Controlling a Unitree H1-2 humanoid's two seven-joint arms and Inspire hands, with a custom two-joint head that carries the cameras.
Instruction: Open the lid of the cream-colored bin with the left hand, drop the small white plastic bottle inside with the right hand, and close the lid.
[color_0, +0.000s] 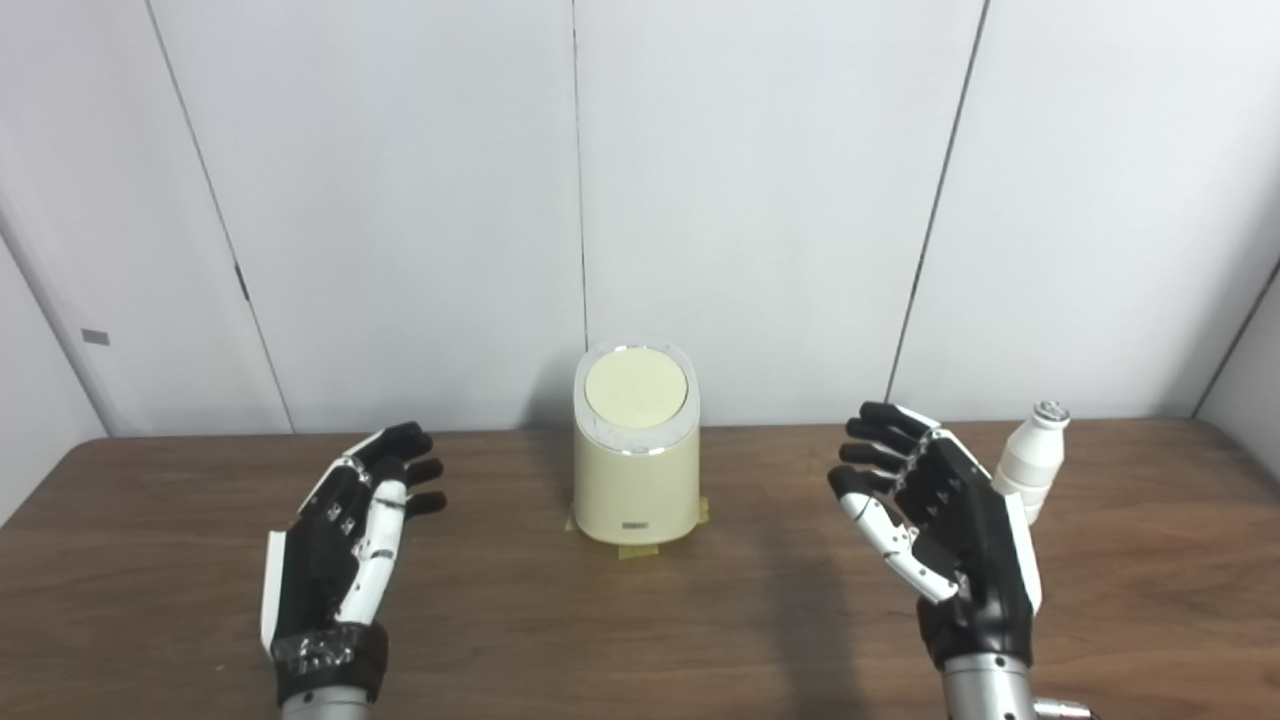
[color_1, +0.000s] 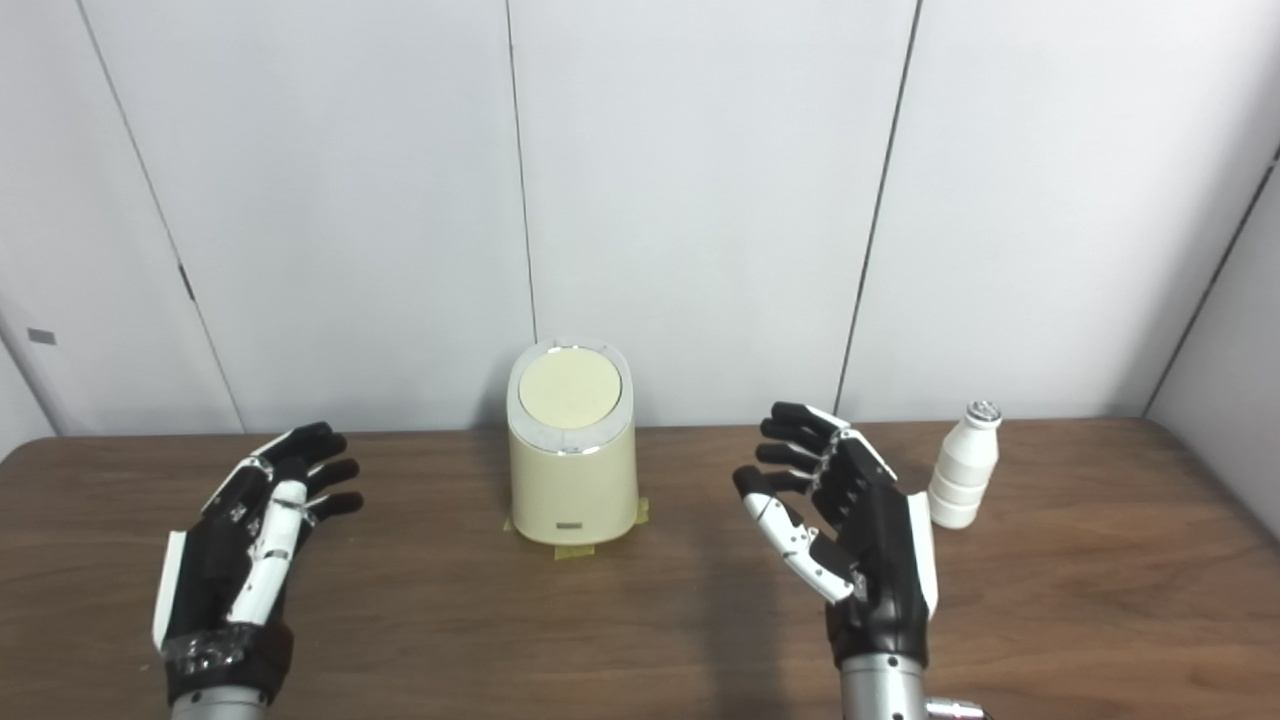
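Note:
A cream-colored bin (color_0: 635, 470) stands at the back middle of the wooden table, its round lid (color_0: 636, 388) down flat. A small white plastic bottle (color_1: 965, 467) with a silver cap stands upright on the table to the right of the bin. My left hand (color_0: 345, 525) hovers to the left of the bin, open, fingers spread, holding nothing. On the other side my right hand (color_1: 850, 525) is open too, raised between bin and bottle, just left of the bottle and apart from it. In the left eye view it partly covers the bottle (color_0: 1030, 460).
The bin sits on yellow tape strips (color_0: 640, 548) stuck to the table (color_0: 640, 640). A white panelled wall (color_0: 700, 200) rises right behind the table's far edge. The table's right edge runs close beyond the bottle.

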